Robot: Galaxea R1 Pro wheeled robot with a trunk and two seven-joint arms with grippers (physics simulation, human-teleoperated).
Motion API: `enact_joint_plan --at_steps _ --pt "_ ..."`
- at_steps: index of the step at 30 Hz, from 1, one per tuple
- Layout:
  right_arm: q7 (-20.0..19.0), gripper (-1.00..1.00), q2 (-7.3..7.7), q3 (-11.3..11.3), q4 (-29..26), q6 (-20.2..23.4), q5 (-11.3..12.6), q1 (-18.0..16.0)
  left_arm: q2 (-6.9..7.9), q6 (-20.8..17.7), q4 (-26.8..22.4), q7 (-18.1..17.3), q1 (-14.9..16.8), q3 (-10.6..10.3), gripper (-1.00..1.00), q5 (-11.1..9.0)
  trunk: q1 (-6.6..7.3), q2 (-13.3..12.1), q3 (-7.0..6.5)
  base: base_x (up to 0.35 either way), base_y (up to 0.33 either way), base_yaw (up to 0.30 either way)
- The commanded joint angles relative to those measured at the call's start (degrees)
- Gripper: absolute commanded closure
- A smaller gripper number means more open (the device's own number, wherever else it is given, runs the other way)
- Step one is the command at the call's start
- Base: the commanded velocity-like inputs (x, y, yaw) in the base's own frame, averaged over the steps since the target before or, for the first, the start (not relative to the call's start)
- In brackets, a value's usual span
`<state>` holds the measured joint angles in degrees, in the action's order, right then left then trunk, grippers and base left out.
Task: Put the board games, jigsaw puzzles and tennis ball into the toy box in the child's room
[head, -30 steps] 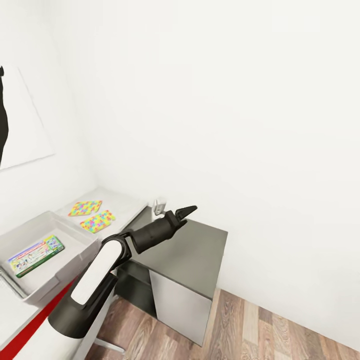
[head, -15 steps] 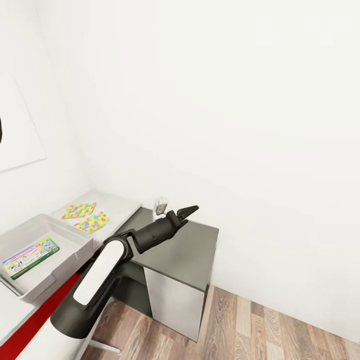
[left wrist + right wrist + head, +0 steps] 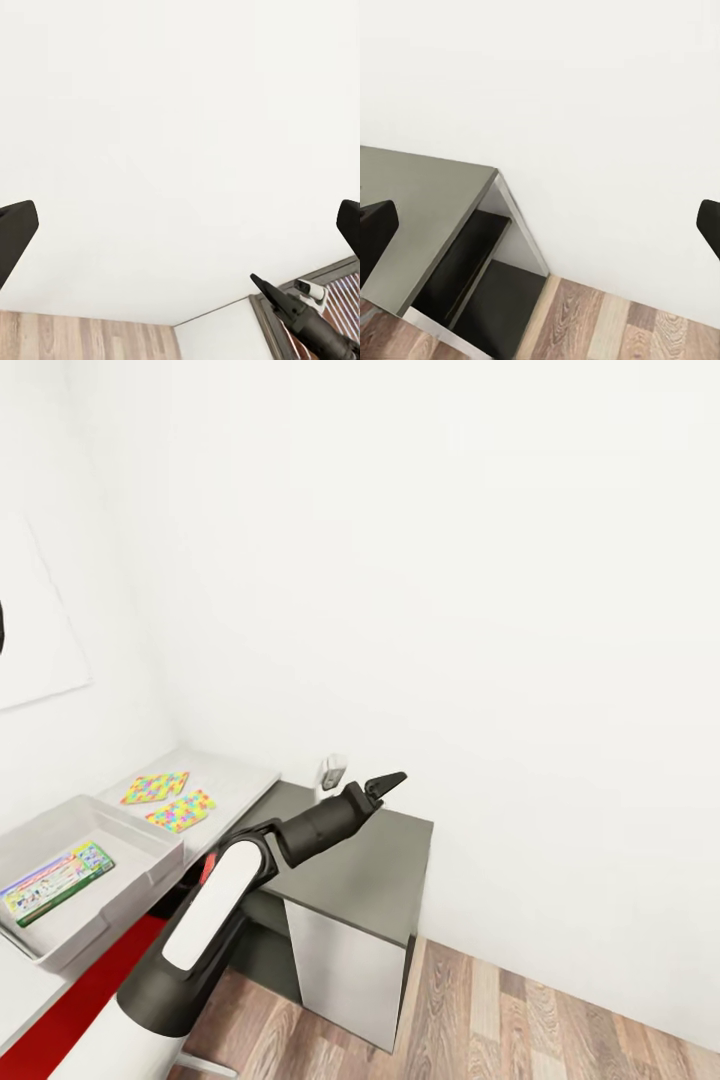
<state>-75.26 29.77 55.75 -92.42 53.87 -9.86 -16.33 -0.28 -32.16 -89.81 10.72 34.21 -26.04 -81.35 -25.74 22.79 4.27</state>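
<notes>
**Left hand over the cabinet; puzzles lie off to its left**

Obs. The left hand hovers above the dark-topped cabinet (image 3: pixel 370 860), aimed at the white wall. In the left wrist view its two fingertips sit at opposite edges of the picture, so the fingers are spread wide and hold nothing. The right hand is spread just as wide and is also empty. The left hand's camera faces the wall and catches the right hand side-on, with the small white camera mounted on it.

Task items. The two jigsaw puzzles (image 3: pixel 155 787) (image 3: pixel 181 811) lie flat on the pale tabletop (image 3: pixel 235 775), side by side and close together, each turned corner-on to the tabletop's edge. The toy box (image 3: pixel 140 823) stands just beside them on the nearer stretch of the tabletop. One board game (image 3: pixel 55 868) lies flat on its floor, its long axis running along the length of the box.

Key relation. From the left hand, the puzzles and the box are well apart, to the robot's left. The cabinet adjoins the tabletop's end and lies between hand and puzzles. The hand points away from both.

Judgement. The left side looks the nearer one for a puzzle pick. Either arm would first need the body turned leftward. The thin flat squares offer little edge to pinch.
</notes>
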Motion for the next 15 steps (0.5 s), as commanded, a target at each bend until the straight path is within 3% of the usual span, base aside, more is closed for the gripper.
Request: enact_joint_plan --at_steps 1,7,15 --pt "-0.59 -1.0 -0.02 -0.28 -0.05 0.45 -0.58 -0.11 -0.3 -0.14 0.09 0.53 0.06 0.02 -1.0 -0.05 -0.04 0.13 0.05 -0.003 0.0 -0.011" --pt "-0.54 -1.0 -0.29 -0.94 -0.01 0.43 -0.56 -0.18 -0.83 -0.16 0.44 0.53 0.05 0.04 -1.0 1.03 -0.04 0.13 -0.34 -0.002 0.0 -0.008" --pt "-0.65 -1.0 -1.77 -1.32 0.08 0.04 -0.31 -0.23 -1.2 -0.14 1.04 0.59 0.01 0.09 -1.0 1.83 -0.04 0.13 -0.53 -0.001 0.0 -0.003"
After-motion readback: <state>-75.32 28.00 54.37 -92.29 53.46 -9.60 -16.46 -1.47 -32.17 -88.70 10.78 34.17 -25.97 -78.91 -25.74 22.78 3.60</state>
